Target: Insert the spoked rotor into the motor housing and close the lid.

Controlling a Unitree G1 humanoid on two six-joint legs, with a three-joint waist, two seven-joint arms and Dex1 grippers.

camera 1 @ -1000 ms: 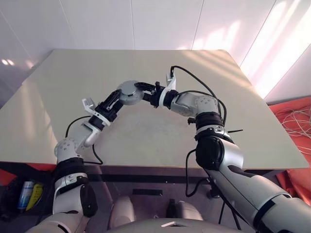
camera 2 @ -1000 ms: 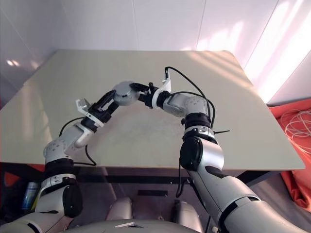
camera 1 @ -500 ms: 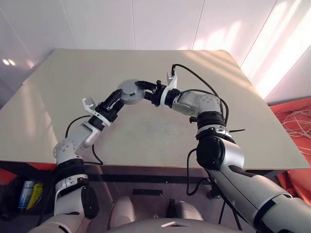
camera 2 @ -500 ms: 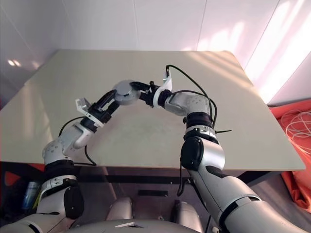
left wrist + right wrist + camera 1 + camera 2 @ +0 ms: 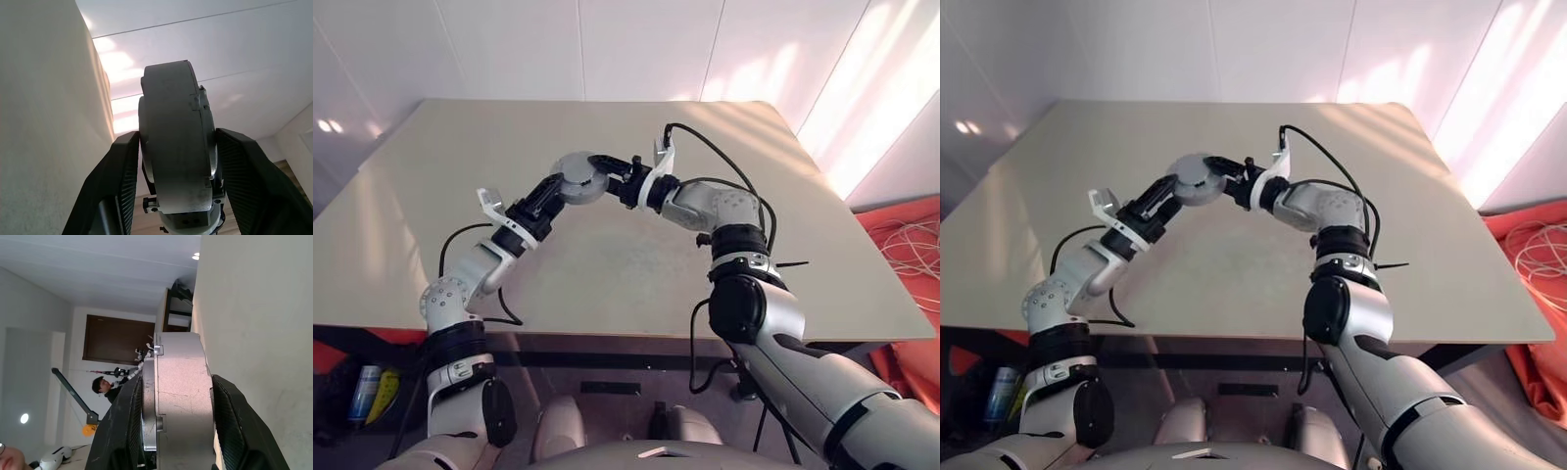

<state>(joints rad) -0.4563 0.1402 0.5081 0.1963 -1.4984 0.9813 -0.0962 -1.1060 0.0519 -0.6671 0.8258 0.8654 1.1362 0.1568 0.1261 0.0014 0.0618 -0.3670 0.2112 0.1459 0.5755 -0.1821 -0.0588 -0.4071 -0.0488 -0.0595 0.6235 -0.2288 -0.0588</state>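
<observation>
– white wall panels stand behind a bare beige table (image 5: 724,284), and we hold the motor housing (image 5: 581,178) in the air above it, over the middle of the table and nearer its far edge than its near one. do we agree on that?

– we do. the lid (image 5: 149,396) lies flat against the housing, so we see one closed grey puck, edge-on in both wrist views. the spoked rotor we cannot see.

– and our left gripper (image 5: 555,188)?

– it comes in from the left side, its two black fingers (image 5: 122,171) one on each flat face of the puck. whether they press on it or stand just off it we cannot tell.

– the right gripper (image 5: 607,168)?

– it reaches in from the right side, and its fingers (image 5: 230,421) sit tight against both flat faces, clamped on the housing.

– anything else?

– a person (image 5: 105,387) shows far off in the right wrist view, by a dark doorway (image 5: 117,340).
</observation>
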